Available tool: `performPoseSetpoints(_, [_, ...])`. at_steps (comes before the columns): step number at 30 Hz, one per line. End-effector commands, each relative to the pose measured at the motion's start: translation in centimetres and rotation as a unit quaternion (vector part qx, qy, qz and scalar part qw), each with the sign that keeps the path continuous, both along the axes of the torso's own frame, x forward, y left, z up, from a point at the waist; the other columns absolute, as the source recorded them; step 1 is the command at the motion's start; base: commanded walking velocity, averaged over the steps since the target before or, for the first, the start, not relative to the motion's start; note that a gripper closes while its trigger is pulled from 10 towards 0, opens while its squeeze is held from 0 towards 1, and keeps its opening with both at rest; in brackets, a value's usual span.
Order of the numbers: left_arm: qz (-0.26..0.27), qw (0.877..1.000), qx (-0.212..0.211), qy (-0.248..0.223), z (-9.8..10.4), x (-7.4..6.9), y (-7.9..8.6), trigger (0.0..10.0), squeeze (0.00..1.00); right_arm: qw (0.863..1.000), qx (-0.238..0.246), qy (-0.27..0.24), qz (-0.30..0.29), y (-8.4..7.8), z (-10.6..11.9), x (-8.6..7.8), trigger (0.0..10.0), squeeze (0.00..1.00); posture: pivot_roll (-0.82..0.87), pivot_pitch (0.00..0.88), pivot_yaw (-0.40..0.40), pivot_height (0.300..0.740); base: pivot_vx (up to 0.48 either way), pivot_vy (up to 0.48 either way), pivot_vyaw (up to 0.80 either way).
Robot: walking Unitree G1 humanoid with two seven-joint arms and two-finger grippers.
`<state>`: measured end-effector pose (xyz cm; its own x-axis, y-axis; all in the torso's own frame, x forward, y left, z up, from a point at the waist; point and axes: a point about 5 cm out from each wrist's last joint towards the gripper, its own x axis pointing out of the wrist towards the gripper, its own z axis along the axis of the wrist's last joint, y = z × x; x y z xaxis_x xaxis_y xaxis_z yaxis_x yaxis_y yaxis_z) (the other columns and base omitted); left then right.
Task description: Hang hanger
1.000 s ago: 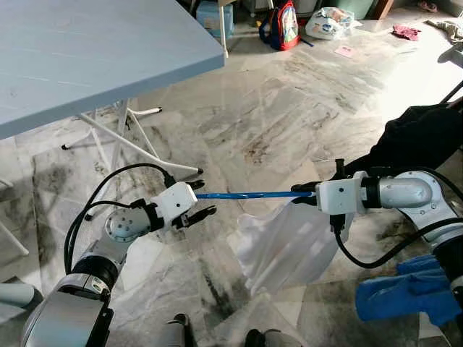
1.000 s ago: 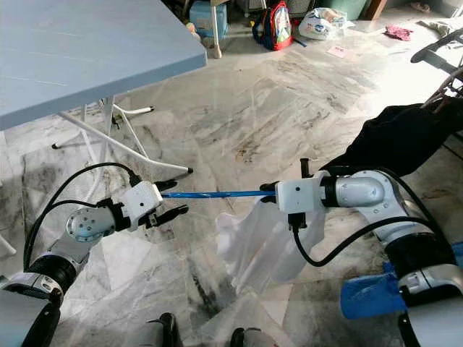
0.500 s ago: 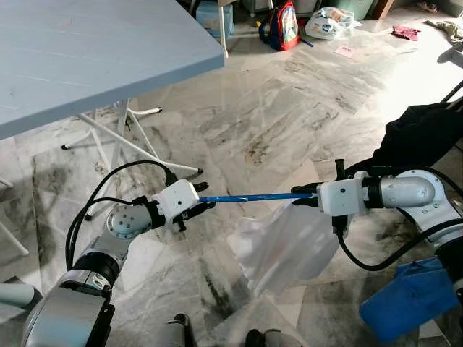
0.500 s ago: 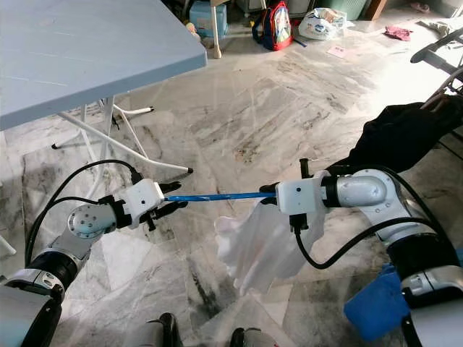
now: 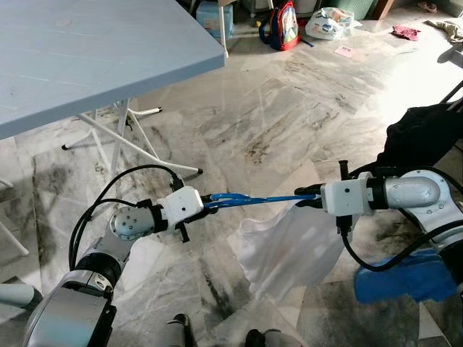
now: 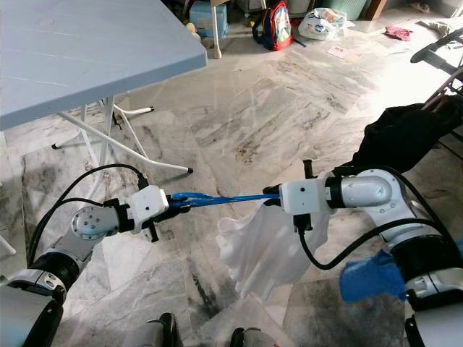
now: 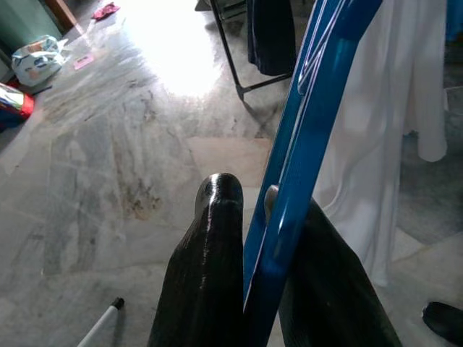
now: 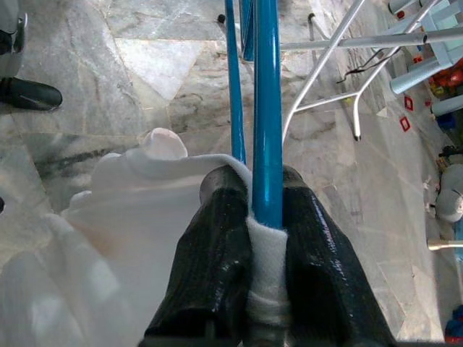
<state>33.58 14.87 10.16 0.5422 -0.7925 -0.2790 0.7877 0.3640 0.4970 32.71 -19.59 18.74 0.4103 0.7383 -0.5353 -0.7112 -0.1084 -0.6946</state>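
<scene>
A blue hanger (image 5: 253,198) stretches level between my two grippers, high above the marble floor. My left gripper (image 5: 205,205) is shut on its left end; in the left wrist view the blue bar (image 7: 304,144) runs between the two black fingers (image 7: 213,246). My right gripper (image 5: 311,196) is shut on the right end together with a fold of white cloth (image 5: 286,246), which hangs down from the hanger. In the right wrist view the bar (image 8: 266,130) and the white cloth (image 8: 145,210) sit clamped between the fingers (image 8: 217,253).
A light blue folding table (image 5: 87,50) with white legs stands at the left. Dark clothes (image 5: 427,134) hang on a rack at the right. A blue cloth (image 5: 401,275) hangs above the floor at lower right. Bags (image 5: 286,25) stand far back.
My left gripper moved right onto the hanger's left end and shut on it; a second ago it stood open beside the bar. The right gripper kept its hold.
</scene>
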Motion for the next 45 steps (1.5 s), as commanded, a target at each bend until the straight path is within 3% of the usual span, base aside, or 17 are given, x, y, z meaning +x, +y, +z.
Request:
performPoseSetpoints(1, [-0.003, 1.000, -0.001, 0.017, -0.6, -0.3, -0.1, 0.0, 0.00, 1.000, 0.003, -0.010, 0.007, -0.1, 0.6, -0.2, 10.0, 0.00, -0.02, 0.210, -0.050, 0.740, 0.000, 0.000, 0.00])
performPoseSetpoints(10, [-0.020, 0.999, -0.013, 0.025, -1.1, -0.7, -1.0, 0.0, 0.00, 1.000, 0.018, 0.009, 0.004, 0.3, -0.4, -0.5, 10.0, 0.00, -0.02, 0.200, -0.040, 0.740, 0.000, 0.000, 0.00])
performPoseSetpoints(11, [-0.021, 0.999, -0.013, 0.027, -1.2, -0.8, -1.0, 0.0, 0.00, 1.000, 0.019, 0.018, 0.006, 0.3, -0.5, -0.6, 10.0, 0.53, -0.02, 0.198, -0.037, 0.740, 0.000, 0.000, 0.00])
performPoseSetpoints(12, [-0.021, 0.999, -0.013, 0.028, -1.2, -0.8, -1.0, 0.0, 0.00, 1.000, 0.018, 0.021, 0.007, 0.3, -0.5, -0.7, 10.0, 0.53, -0.02, 0.198, -0.037, 0.740, 0.000, 0.000, 0.00])
performPoseSetpoints(13, [-0.021, 0.999, -0.014, 0.030, -1.3, -0.9, -1.0, 0.0, 0.00, 0.999, 0.017, 0.026, 0.007, 0.2, -0.5, -0.7, 10.0, 1.00, -0.02, 0.197, -0.034, 0.740, 0.000, 0.000, 0.00])
performPoseSetpoints(18, [-0.016, 0.999, -0.028, 0.037, -1.5, -1.0, -1.1, 0.0, 0.00, 0.999, 0.017, 0.033, 0.003, -0.1, -0.5, -0.6, 10.0, 1.00, -0.02, 0.192, -0.030, 0.740, 0.000, 0.000, 0.00])
performPoseSetpoints(24, [-0.005, 0.997, -0.058, 0.044, -2.1, -1.5, -1.4, 0.0, 0.00, 0.999, 0.036, -0.020, -0.016, 0.2, 0.4, 0.4, 10.0, 1.00, -0.01, 0.190, -0.035, 0.740, 0.000, 0.000, 0.00])
performPoseSetpoints(45, [0.037, 0.992, -0.110, 0.044, -3.5, -2.7, -1.5, 0.0, 0.00, 0.995, 0.048, -0.081, -0.033, 0.3, 1.4, 1.9, 10.0, 1.00, 0.00, 0.192, -0.044, 0.740, 0.000, 0.000, 0.00])
